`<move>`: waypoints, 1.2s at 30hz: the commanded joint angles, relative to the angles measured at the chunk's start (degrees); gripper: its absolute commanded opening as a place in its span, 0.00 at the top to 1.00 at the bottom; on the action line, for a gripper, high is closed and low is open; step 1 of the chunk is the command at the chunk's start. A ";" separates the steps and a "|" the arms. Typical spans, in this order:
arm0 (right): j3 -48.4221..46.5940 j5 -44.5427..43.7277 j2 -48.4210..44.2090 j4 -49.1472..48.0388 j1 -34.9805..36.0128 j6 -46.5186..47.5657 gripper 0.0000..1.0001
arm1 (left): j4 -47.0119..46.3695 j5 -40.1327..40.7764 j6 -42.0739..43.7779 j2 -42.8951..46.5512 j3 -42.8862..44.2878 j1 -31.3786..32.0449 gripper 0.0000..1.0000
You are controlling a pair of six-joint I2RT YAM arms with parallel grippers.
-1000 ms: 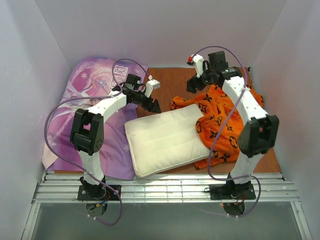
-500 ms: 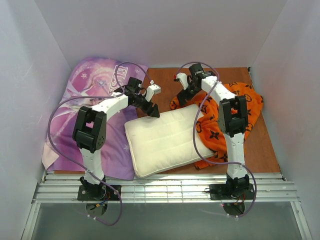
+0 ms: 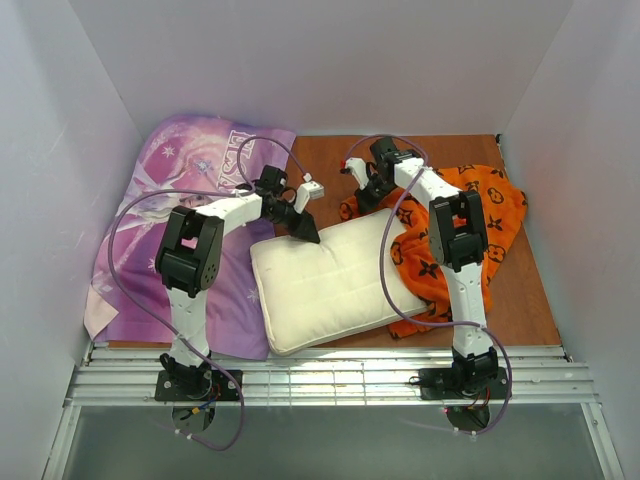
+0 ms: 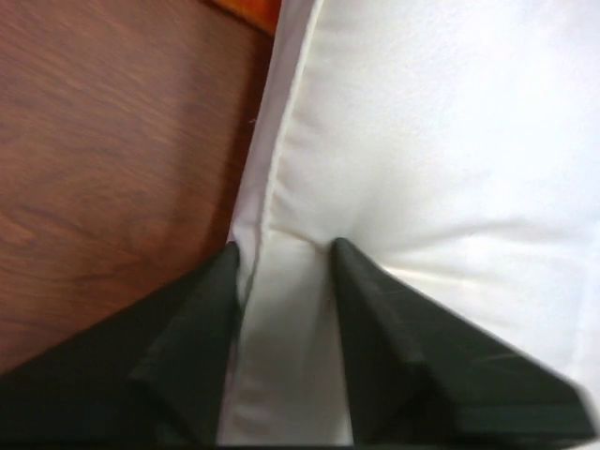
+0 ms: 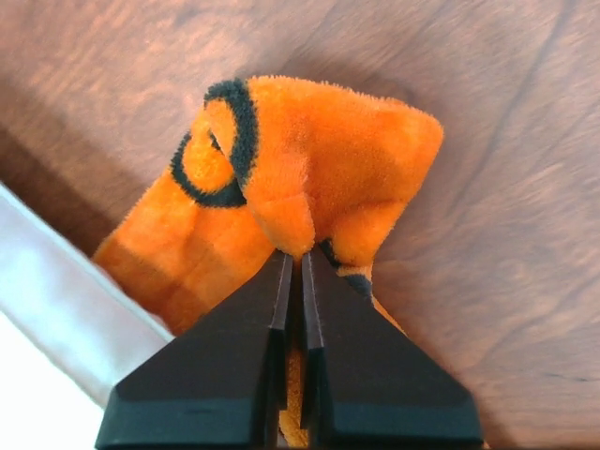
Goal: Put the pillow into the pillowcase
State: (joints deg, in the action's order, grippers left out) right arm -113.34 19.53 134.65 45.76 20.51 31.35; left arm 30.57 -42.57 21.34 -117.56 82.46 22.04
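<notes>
The cream-white pillow (image 3: 330,280) lies flat mid-table, and its right end rests on the crumpled orange pillowcase (image 3: 470,215). Partway along the pillow's far side my left gripper (image 3: 308,235) pinches the stitched edge. In the left wrist view, white pillow (image 4: 441,141) fabric fills the gap between the left gripper's (image 4: 284,248) black fingers. My right gripper (image 3: 362,200) is down at the pillowcase's far-left tip. In the right wrist view the right gripper (image 5: 300,255) is shut on a fold of the orange pillowcase (image 5: 281,159). The pillow's edge (image 5: 37,309) shows at lower left.
A purple princess-print fabric (image 3: 180,220) covers the table's left side, beside the pillow. Bare brown wood (image 3: 330,160) shows behind the pillow. White walls enclose three sides. A metal rail (image 3: 330,375) runs along the near edge.
Both grippers went from open to closed. The right arm swung left and down onto the pillowcase's tip. The left gripper dropped slightly onto the pillow's far edge.
</notes>
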 commanded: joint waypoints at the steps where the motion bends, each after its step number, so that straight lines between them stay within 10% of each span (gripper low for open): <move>1: -1.44 5.07 -0.87 0.83 0.14 -1.99 0.99 | 2.13 -6.71 2.39 -1.18 -2.30 1.33 0.75; 3: -1.62 9.27 -2.46 0.74 0.32 -3.48 0.99 | 1.95 -9.72 1.86 -1.01 -2.47 1.42 1.00; 7: -1.89 15.88 -6.75 -0.66 1.72 -8.84 0.99 | -6.28 -17.80 -4.36 4.34 -5.54 1.34 1.00; 17: 9.62 23.28 -19.86 -23.95 10.33 -34.32 0.99 | -61.10 -23.00 -55.51 16.39 -19.87 1.60 1.00; 30: 20.54 18.97 -22.34 -44.09 16.14 -53.07 0.99 | -56.69 -4.37 -63.89 18.42 -34.82 -6.83 1.00; 34: 7.71 21.43 -18.80 -27.78 12.63 -44.91 0.66 | -44.49 -5.51 -53.99 20.08 -29.39 -7.80 0.52; 35: 7.96 21.08 -20.55 -26.00 10.27 -42.97 0.37 | -36.19 -5.07 -49.86 23.13 -27.63 -7.80 0.44; 36: 11.44 20.64 -23.00 -23.55 8.94 -38.34 0.24 | -30.97 -1.68 -38.33 24.55 -25.52 -6.50 0.14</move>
State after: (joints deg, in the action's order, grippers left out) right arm -99.74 37.95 118.32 15.09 34.09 -14.81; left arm -15.05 -48.36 -34.02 -99.55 50.72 13.93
